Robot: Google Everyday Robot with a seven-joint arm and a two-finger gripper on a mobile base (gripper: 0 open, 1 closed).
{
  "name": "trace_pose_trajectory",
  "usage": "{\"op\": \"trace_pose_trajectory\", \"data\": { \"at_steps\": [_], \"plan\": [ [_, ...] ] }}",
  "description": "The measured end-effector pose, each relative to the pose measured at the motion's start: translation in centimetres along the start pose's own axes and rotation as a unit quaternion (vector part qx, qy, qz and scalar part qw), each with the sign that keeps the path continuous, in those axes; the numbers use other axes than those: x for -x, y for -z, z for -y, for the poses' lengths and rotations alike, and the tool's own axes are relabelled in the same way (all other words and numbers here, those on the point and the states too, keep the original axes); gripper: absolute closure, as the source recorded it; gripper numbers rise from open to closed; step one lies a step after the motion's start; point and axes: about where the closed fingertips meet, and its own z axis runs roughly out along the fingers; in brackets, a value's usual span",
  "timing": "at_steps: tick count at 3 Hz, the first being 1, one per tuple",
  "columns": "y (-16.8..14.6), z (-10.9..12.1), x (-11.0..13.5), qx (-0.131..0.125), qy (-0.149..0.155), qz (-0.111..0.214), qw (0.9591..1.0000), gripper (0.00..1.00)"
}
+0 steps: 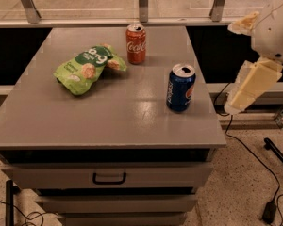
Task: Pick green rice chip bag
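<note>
One red can [136,44] and a blue can [180,87] stand on the table [108,121], the bag [87,68] lies flat left of the red can, and the gripper [232,68] hangs beyond the table's right edge, jaws wide apart, empty.

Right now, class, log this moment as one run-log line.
bag: lying on table, back-left | gripper: off table's right side, far from bag | red can: beside bag | blue can: front-right

Cream pincer [231,68], white arm [276,27], right edge
</note>
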Motion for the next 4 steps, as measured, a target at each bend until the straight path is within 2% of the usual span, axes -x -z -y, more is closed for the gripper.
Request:
{"op": "trace_pose_trajectory", "data": {
  "at_steps": [1,2,4],
  "plan": [
    [-0.7,1.7,2.8,-0.034,0.032,0.048,0.9978,0.00],
    [-1.2,3.6,5.8,-0.058,0.061,0.100,0.9914,0.00],
    [-4.0,6.7,12.3,-0.082,0.112,0.166,0.9763,0.00]
  ]
}}
